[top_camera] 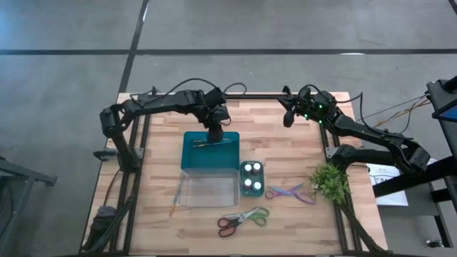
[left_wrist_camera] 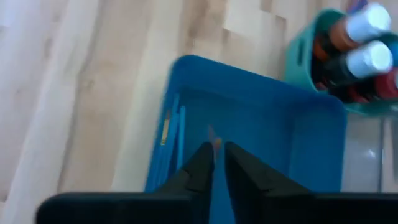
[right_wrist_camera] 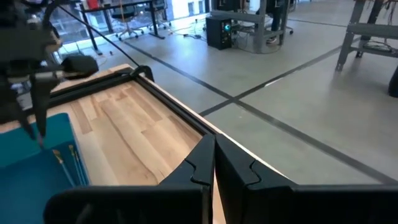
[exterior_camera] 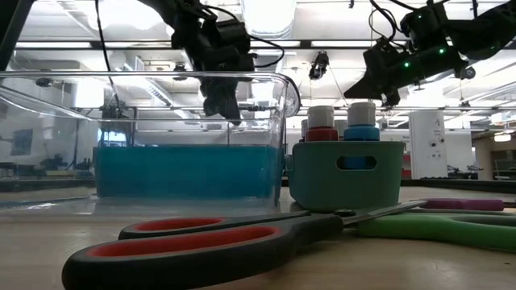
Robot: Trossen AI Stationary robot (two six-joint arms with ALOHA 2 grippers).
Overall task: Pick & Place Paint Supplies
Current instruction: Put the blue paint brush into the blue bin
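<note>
Brushes [top_camera: 211, 143] lie in the teal tray [top_camera: 191, 158]; left pincer [top_camera: 213, 135] hovers above, fingers narrowly parted around another brush, which could bounce out if dropped.

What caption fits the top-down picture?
Left claw over the teal bin, scissors waiting on the table.
</note>
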